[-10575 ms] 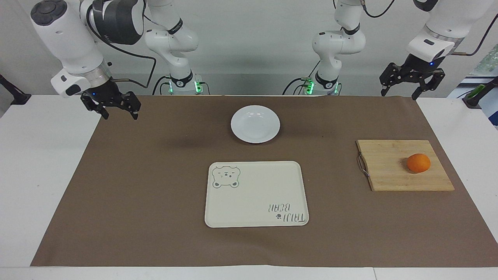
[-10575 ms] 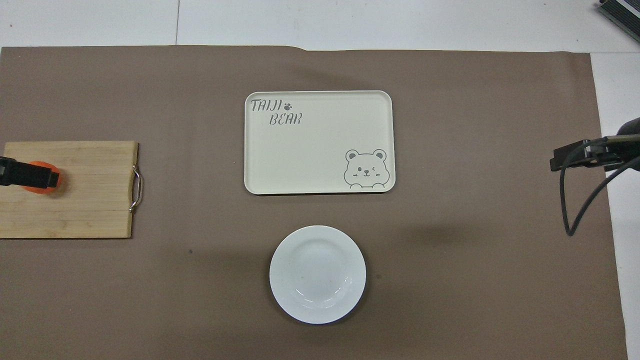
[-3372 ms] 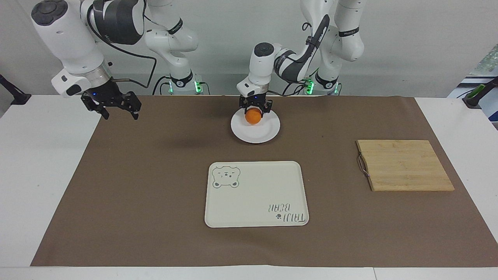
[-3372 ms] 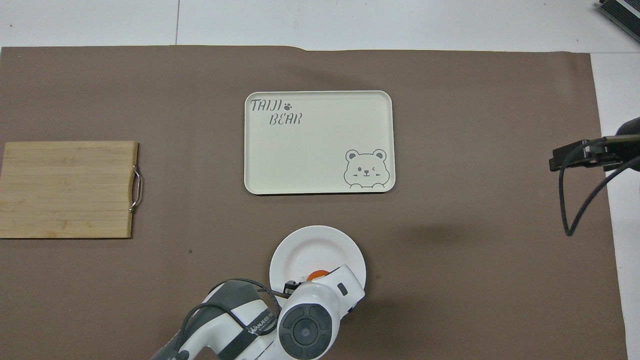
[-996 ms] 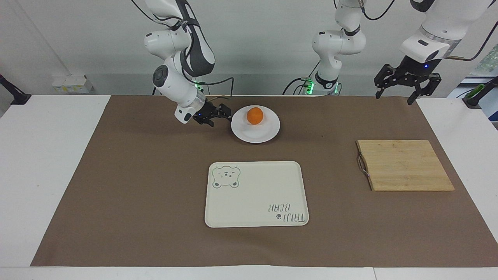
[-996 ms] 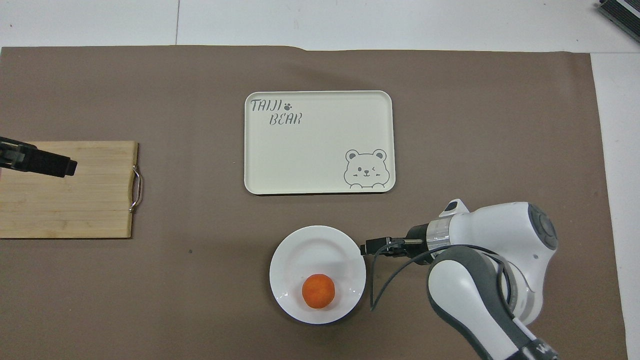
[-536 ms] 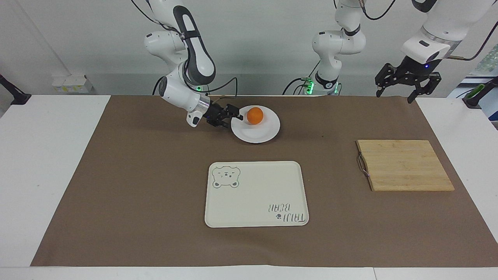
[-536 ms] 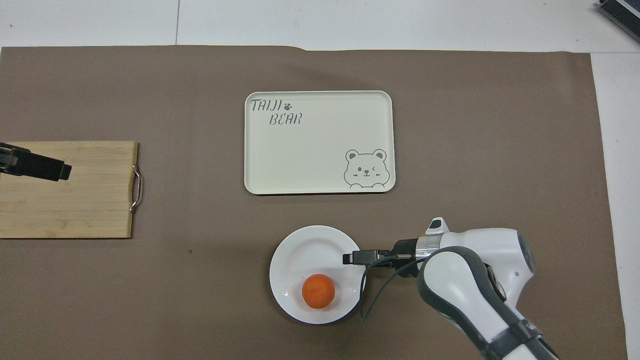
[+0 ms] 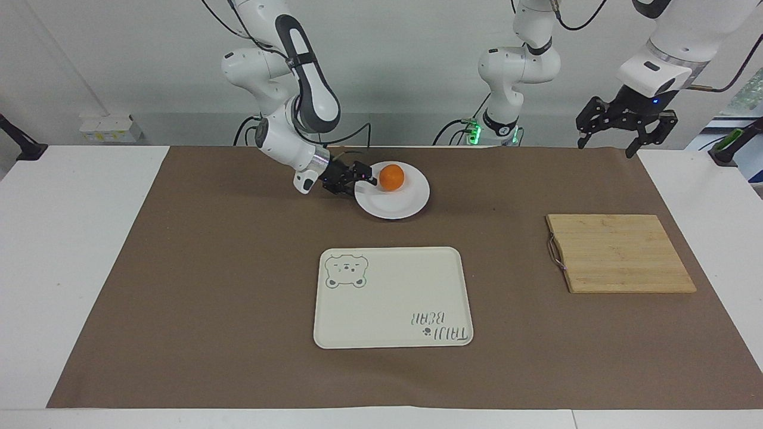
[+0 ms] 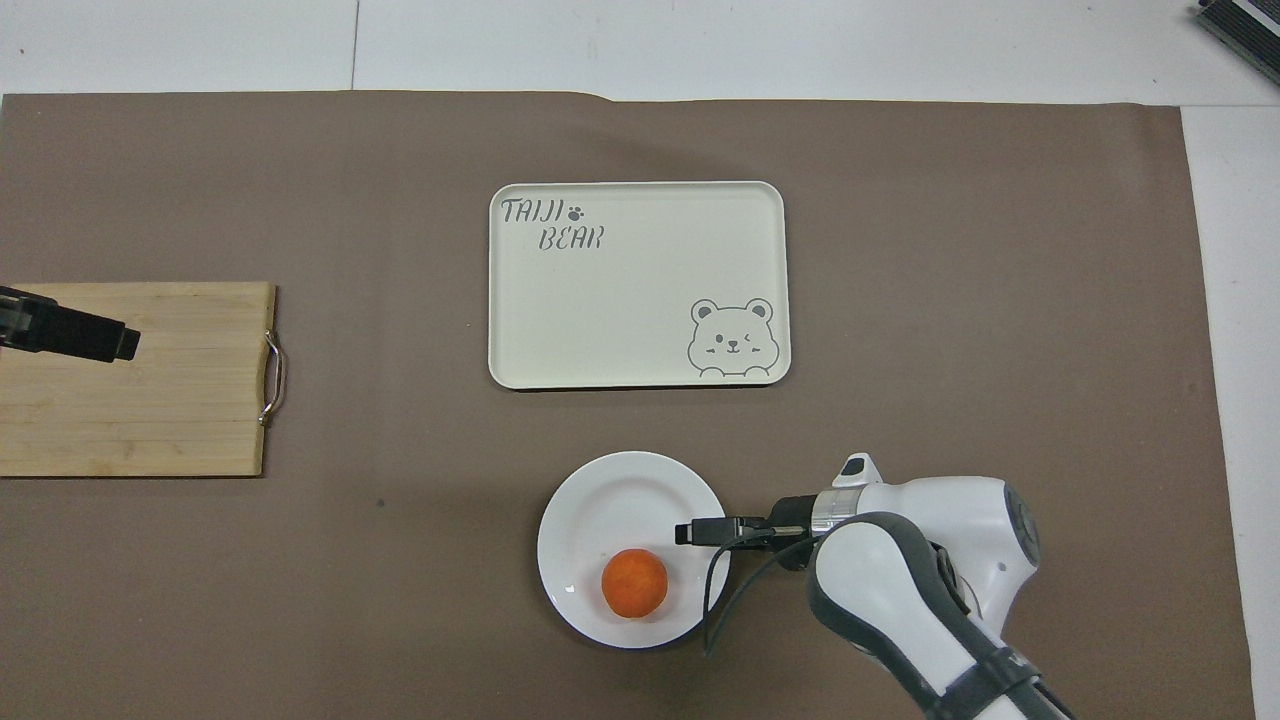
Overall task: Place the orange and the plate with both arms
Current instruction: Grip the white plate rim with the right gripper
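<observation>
The orange (image 9: 391,177) (image 10: 634,583) lies on the white plate (image 9: 405,208) (image 10: 600,490), on the part of it nearest the robots. The plate rests on the brown mat, close to the robots' edge, midway between the arms. My right gripper (image 9: 365,177) (image 10: 692,532) lies low and tilted halfway to level at the plate's rim on the right arm's end. It is open, with one finger reaching over the rim, beside the orange and apart from it. My left gripper (image 9: 614,140) (image 10: 115,340) hangs open and empty in the air over the cutting board.
A cream tray with a bear drawing (image 9: 393,298) (image 10: 640,290) lies farther from the robots than the plate. A wooden cutting board (image 9: 620,253) (image 10: 150,400) with a metal handle sits toward the left arm's end. A brown mat (image 9: 208,268) covers the table.
My right gripper has come down from high up, far off to the side, to the plate's rim, toward the orange. The plate has barely shifted, but the orange has gone from the cutting board onto it. The left gripper holds its place in the air.
</observation>
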Tool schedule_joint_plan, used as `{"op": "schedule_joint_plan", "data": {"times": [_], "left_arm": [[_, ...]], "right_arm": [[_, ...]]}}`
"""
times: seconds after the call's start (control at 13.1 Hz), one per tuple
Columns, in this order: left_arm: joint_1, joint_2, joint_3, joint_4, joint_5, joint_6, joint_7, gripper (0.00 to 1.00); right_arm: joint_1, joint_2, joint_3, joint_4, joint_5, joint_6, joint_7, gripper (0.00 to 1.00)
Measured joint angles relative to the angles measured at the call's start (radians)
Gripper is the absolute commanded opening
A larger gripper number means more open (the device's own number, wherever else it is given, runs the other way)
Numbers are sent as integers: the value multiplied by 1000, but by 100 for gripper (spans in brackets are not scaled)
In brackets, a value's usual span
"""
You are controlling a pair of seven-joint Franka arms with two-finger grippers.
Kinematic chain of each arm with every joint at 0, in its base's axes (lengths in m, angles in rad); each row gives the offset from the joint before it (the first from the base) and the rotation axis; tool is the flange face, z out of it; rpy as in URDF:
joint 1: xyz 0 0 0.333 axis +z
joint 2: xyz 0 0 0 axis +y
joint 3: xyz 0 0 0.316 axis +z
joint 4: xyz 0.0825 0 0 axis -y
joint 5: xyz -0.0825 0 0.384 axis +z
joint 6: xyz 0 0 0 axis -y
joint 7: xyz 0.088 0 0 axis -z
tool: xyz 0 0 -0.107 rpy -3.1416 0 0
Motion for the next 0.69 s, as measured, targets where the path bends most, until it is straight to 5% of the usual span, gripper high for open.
{"op": "schedule_joint_plan", "data": {"times": [0.15,0.23,0.31,0.38,0.46,0.69], "left_arm": [[0,0,0,0,0,0,0,100],[0,0,0,0,0,0,0,100],[0,0,0,0,0,0,0,100],[0,0,0,0,0,0,0,100],[0,0,0,0,0,0,0,100],[1,0,0,0,0,0,0,100]], "right_arm": [[7,2,0,-5,1,9,0,97],[11,5,0,-9,2,14,0,84],[28,14,0,-11,25,40,1,65],[58,22,0,-13,62,76,1,21],[92,31,0,-13,86,115,1,0],[131,41,0,-15,102,158,3,0]]}}
